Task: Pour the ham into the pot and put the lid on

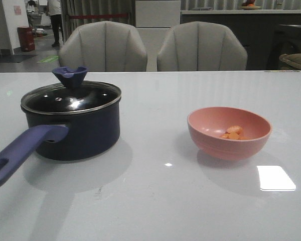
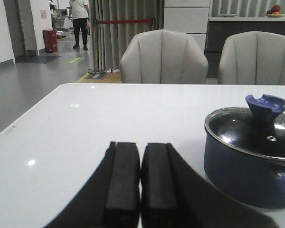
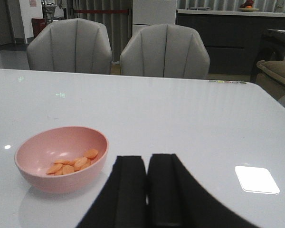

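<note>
Left gripper (image 2: 140,183) closed, empty; right gripper (image 3: 147,190) likewise.

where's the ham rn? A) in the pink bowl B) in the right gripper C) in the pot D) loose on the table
A: the orange ham slices lie inside the pink bowl, while the pot stands apart with the lid on it.

Glossy white tabletop (image 1: 155,201) carries the navy pot (image 1: 78,133) w/ lid (image 1: 70,98) on, at left, & pink bowl (image 1: 229,133) of ham (image 1: 233,133) at right, well apart.
</note>
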